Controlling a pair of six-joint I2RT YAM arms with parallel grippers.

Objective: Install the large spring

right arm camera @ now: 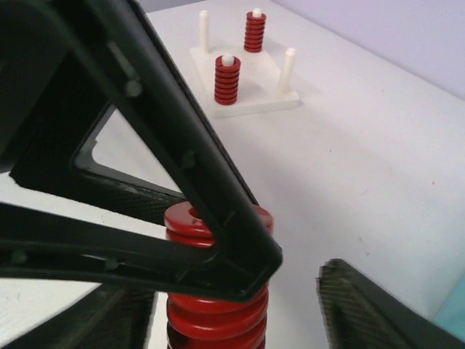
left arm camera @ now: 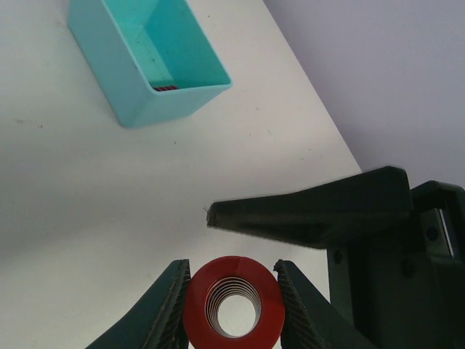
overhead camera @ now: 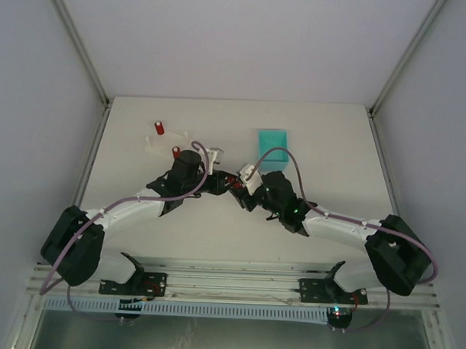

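Note:
The large red spring point(left arm camera: 232, 305) is held between the fingers of my left gripper point(left arm camera: 231, 267), seen end-on with its coils inside. In the right wrist view the spring point(right arm camera: 218, 305) stands upright, partly hidden behind the left gripper's black finger frame point(right arm camera: 182, 145). My right gripper point(right arm camera: 232, 309) is open, its fingers on either side of the spring with a wide gap on the right. One of its fingers point(left arm camera: 312, 214) shows just above the spring in the left wrist view. In the top view both grippers meet at mid-table: left point(overhead camera: 221, 182), right point(overhead camera: 238, 191).
A white peg base point(right arm camera: 251, 98) stands beyond the grippers, with two smaller red springs point(right arm camera: 227, 80) point(right arm camera: 254, 30) on pegs and two bare pegs point(right arm camera: 204, 29) point(right arm camera: 288, 67). It sits at the back left point(overhead camera: 173, 145). A teal bin point(overhead camera: 272, 141) point(left arm camera: 156, 62) is at the back centre-right.

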